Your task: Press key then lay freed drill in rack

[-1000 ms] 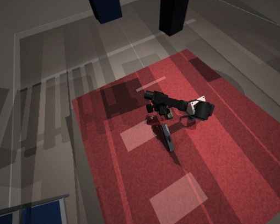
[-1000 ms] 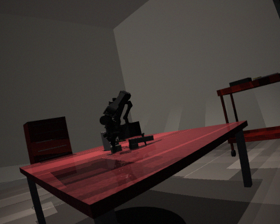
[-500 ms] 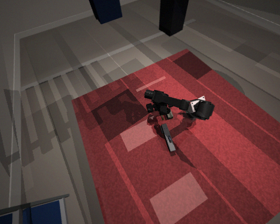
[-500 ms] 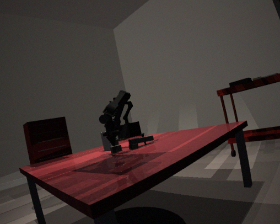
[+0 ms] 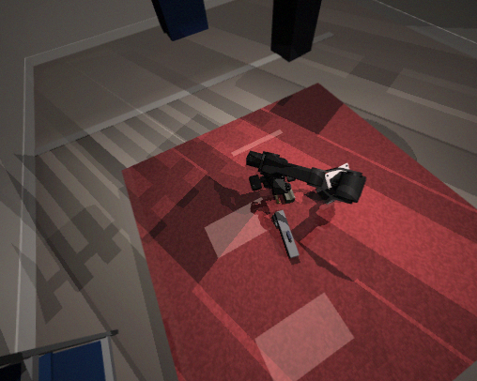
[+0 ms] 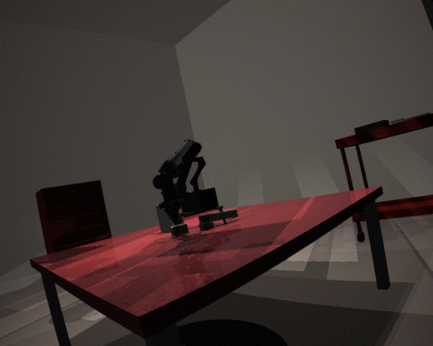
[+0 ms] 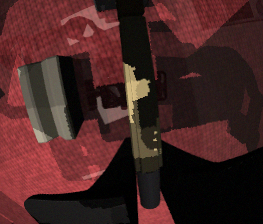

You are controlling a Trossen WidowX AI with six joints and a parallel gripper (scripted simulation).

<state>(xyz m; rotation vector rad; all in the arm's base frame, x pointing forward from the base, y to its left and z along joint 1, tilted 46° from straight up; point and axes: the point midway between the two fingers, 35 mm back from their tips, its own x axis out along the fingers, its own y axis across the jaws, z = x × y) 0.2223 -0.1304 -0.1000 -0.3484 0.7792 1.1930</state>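
A red table carries my whole stage, with a red cart standing apart on the right in the exterior view. My arm folds over the table, elbow high, so that my gripper can reach down close to the work.

On the near side of me in the top view lies a long grey bar, a small dark piece at its middle. It may be the rack, its length suited to a tool laid lengthwise, but I cannot tell for certain. A grey block sits just beside my grip, to the left in the wrist view, with red tabletop showing between it and what I carry.

My jaws are nearly closed, only a narrow way apart, and pinched on a slim tan rod with a dark end, which I take to be the drill. The rod runs lengthwise between my fingers, a hold that should let me draw it along its own line without wedging it. Whether its far end is out of its seat I cannot tell, nor can I pick out the key. If it is free, lifting it clear comes next; if not, a sideways pull could bind it or twist it in my grip.
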